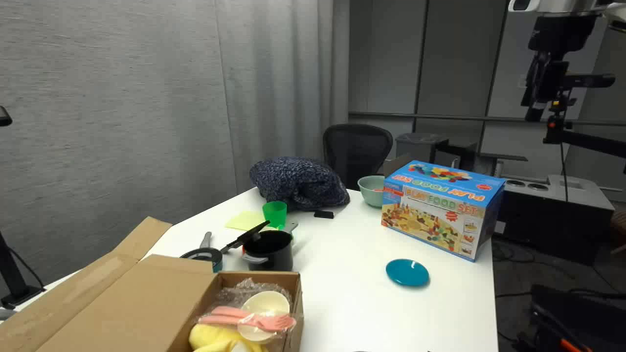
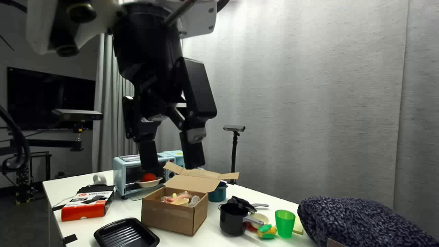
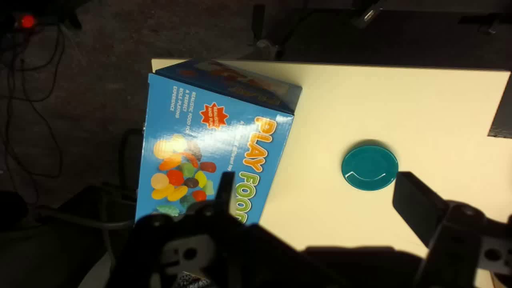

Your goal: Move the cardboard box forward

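Hanging high, well above the level of the white table (image 1: 352, 313): gripper (image 2: 172, 157), fingers (image 3: 418, 208) spread wide, pointing down, bare air between them. Touching and holding nothing. Seen below in the wrist view: play food set box (image 3: 216, 160), blue printed top up, partly hidden behind one finger, set askew by the table edge. Near that, lying flat: teal plate (image 3: 370, 168), rim meeting the other fingertip in line of sight only. Farther along, in an exterior view: dark speckled cloth (image 2: 360, 223), heaped up; next, green cup (image 2: 285, 224), upright; then black pot (image 2: 233, 219), grey-handled. Beyond the pot, well apart from the gripper: brown cardboard box (image 2: 168, 212), upright on the table, flaps folded back, holding pink utensils (image 1: 274, 322) and a cream bowl (image 1: 268, 300) in clear wrap (image 1: 239, 293). At its side: black ribbed tray (image 2: 127, 235) and a red-and-white carton (image 2: 87, 206) labelled VELCRO. Behind: pale blue toaster oven (image 2: 120, 175), red item (image 2: 148, 177) in a pale bowl (image 2: 150, 183) at its front. At the back: grey curtain (image 2: 291, 120), hanging in folds.
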Tool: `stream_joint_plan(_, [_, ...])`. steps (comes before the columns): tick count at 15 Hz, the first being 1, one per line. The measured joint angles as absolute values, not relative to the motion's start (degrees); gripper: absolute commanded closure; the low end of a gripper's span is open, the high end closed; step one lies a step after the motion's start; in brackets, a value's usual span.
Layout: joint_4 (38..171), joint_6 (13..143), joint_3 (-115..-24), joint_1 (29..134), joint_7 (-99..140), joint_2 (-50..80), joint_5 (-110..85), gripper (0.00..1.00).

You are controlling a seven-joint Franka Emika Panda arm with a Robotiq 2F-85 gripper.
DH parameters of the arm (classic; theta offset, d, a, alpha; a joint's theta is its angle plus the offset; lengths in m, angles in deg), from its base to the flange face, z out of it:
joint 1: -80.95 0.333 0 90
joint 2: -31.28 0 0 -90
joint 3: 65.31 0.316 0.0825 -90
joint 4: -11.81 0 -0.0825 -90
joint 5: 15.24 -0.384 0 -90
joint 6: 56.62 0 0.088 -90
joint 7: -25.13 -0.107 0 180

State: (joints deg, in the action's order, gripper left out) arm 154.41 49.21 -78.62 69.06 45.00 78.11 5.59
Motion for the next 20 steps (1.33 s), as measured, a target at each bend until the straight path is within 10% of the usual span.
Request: stream_joint_plan(20, [154.43,57.93,-77.2,71.55,34.43,72.06,0.13,0.0])
